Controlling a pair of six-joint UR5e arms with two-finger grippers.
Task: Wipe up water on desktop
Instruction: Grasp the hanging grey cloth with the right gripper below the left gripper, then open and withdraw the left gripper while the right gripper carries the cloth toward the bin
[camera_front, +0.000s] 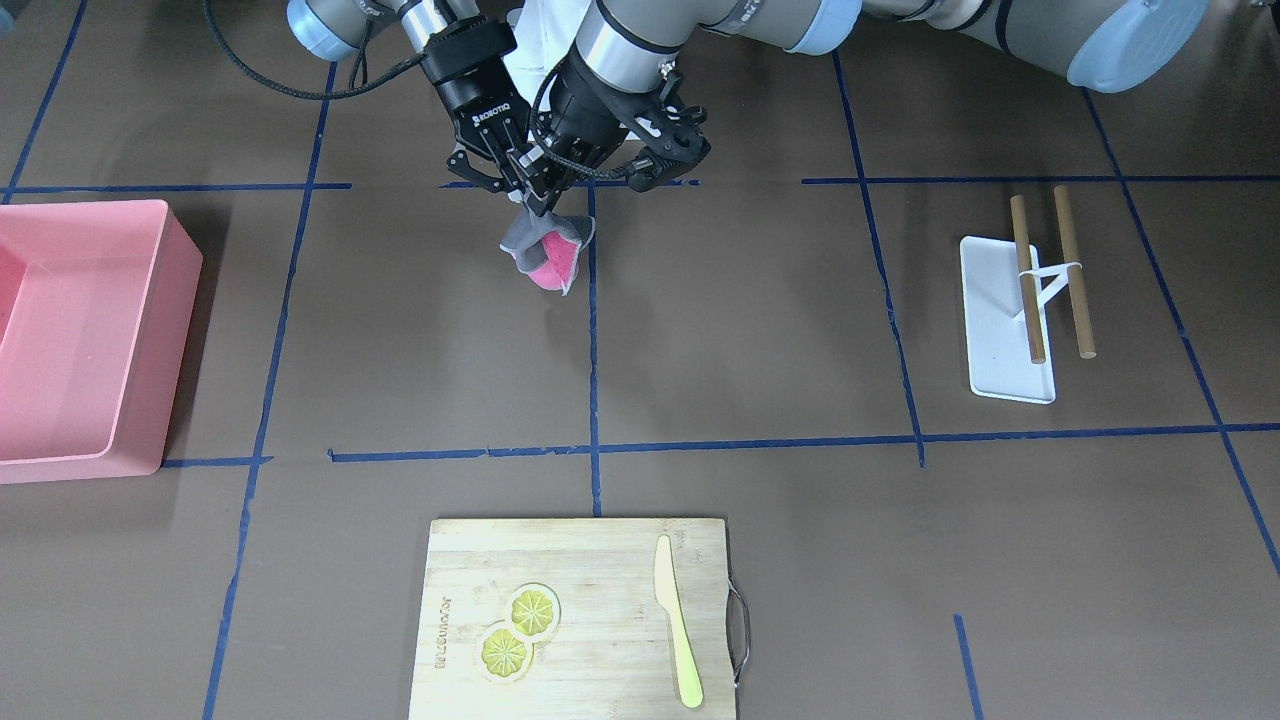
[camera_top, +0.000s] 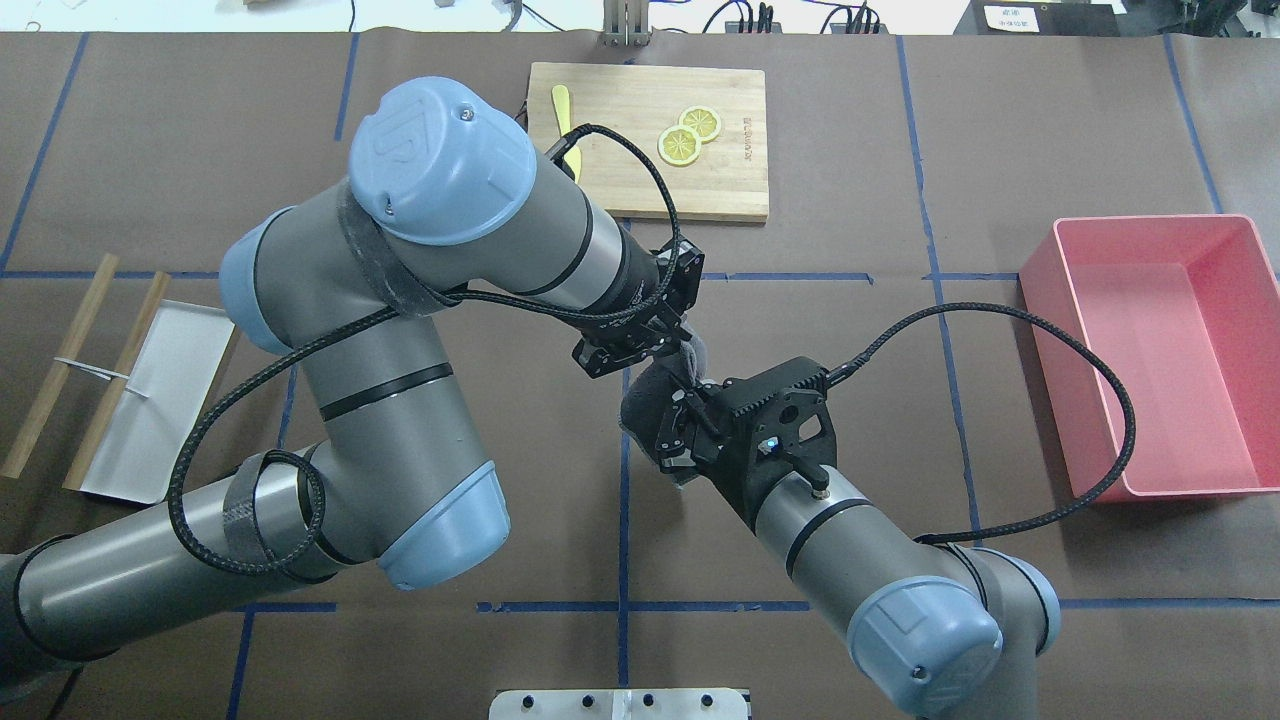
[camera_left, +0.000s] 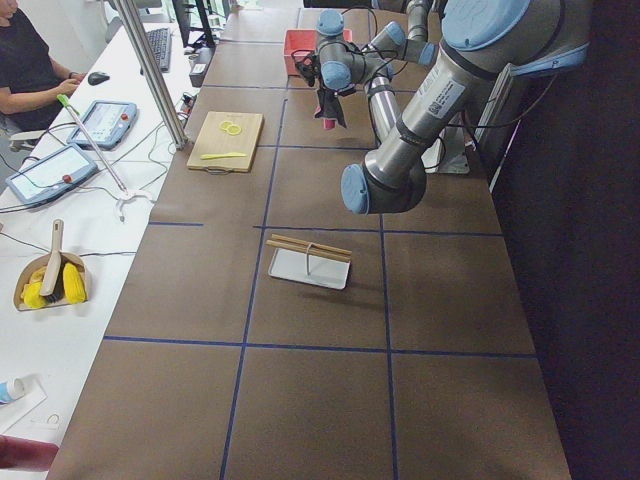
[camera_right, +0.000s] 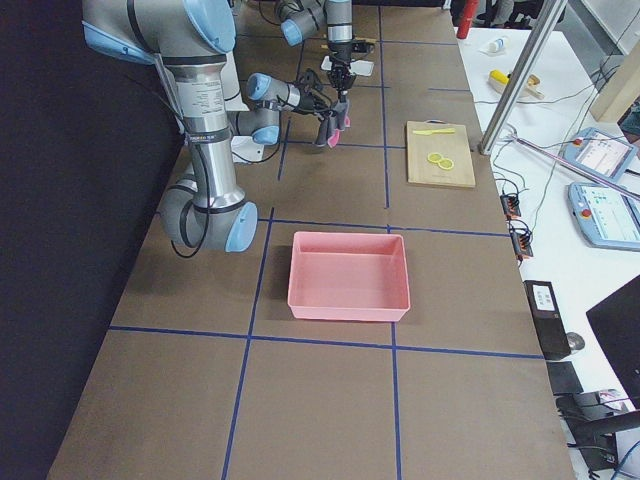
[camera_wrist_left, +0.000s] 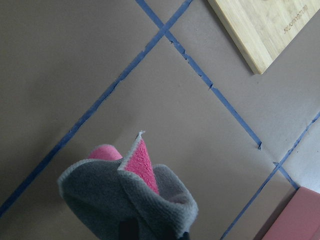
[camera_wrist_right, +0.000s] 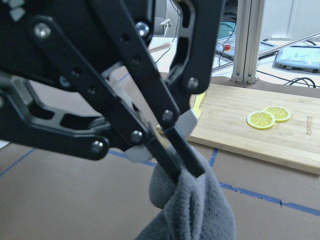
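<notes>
A grey cloth with a pink inner side (camera_front: 545, 255) hangs in the air above the brown desktop (camera_front: 750, 330), near a blue tape crossing. My left gripper (camera_front: 552, 195) points down and is shut on the cloth's top; the right wrist view shows its fingers (camera_wrist_right: 192, 165) pinched into the grey fabric (camera_wrist_right: 200, 215). My right gripper (camera_front: 528, 192) comes in level from the other side and is shut on the same bunched top. The cloth also shows in the left wrist view (camera_wrist_left: 125, 200) and the overhead view (camera_top: 645, 400). I see no water on the desktop.
A pink bin (camera_front: 70, 330) stands at the robot's right. A wooden cutting board (camera_front: 600, 560) with two lemon slices (camera_front: 520, 630) and a yellow knife (camera_front: 678, 620) lies at the far edge. A white stand with two wooden rods (camera_front: 1005, 320) is on the robot's left.
</notes>
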